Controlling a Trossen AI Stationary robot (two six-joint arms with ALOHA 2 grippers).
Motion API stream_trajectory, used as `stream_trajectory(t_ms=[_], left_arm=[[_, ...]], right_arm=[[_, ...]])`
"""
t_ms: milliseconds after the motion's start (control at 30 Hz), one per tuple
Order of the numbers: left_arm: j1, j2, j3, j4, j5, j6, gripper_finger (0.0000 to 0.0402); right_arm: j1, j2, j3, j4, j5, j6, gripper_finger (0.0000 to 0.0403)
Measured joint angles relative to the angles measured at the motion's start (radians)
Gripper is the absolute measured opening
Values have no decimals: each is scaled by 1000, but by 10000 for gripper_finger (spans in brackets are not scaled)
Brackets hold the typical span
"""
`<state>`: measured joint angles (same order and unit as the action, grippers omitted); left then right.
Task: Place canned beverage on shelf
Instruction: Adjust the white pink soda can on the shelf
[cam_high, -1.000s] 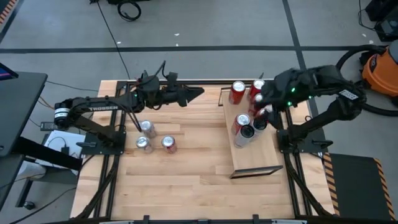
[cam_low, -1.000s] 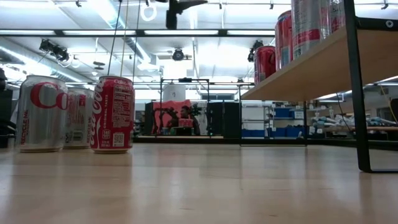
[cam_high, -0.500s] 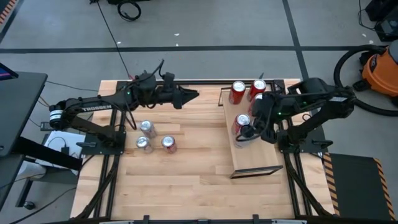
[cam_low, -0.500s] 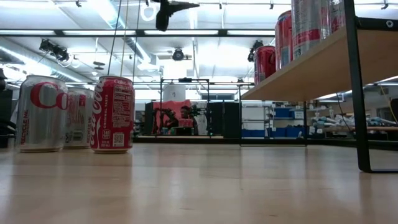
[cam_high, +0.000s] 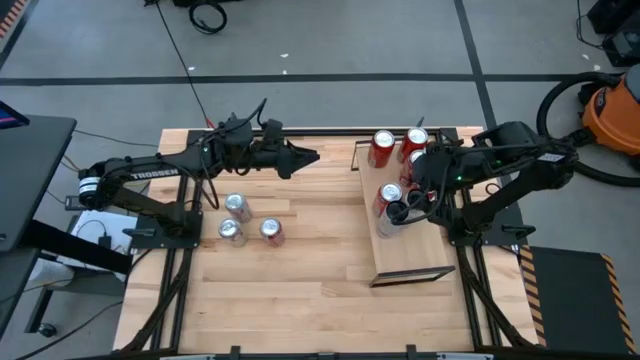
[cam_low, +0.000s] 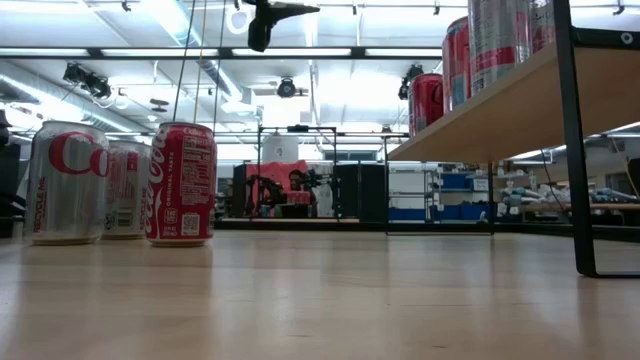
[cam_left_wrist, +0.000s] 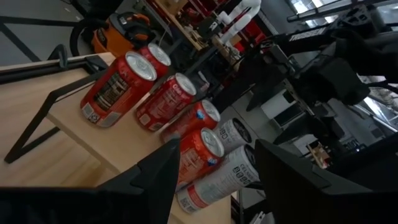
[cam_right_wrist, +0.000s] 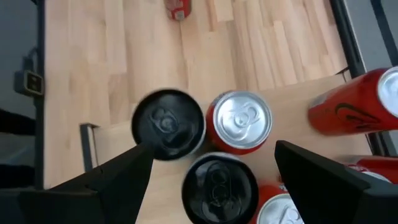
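Three upright aluminium drink cans (two silver, one red) stand in a cluster near the left edge of the plank-topped table, well apart from the flat light-wood shelf board along the right edge. Their long axes are vertical, so I'd expect a side-on grasp.

The left claw hovers high near the table's far edge, pointing toward the shelf, fingers spread apart and holding nothing. The cans lie behind and below it, back toward that arm's base. It is clearly the nearer arm for the next pick, but my read is that it must pull back and drop down first.

The right claw hangs over the far half of the shelf, straight above the cans already there, fingers wide apart and empty. Placed so far: a mix of red and dark-topped cans, tightly packed, some touching. The near half of the board is bare.

Materials: smooth thin-walled cylinders with glossy print, likely slippery. The shelf is matte wood with thin dark metal end frames, raised above the table.
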<state>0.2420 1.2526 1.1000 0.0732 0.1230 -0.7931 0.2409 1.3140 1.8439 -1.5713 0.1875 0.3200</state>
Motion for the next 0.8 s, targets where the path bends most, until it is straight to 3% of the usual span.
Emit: stream_trajectory(t_ms=[500, 800], left_arm=[[3, 0, 0, -10, 0, 3, 217], [3, 0, 0, -10, -1, 12, 217]], right_arm=[[0, -99, -156, -1, 13, 17, 347], [0, -90, -198, 0, -30, 53, 347]])
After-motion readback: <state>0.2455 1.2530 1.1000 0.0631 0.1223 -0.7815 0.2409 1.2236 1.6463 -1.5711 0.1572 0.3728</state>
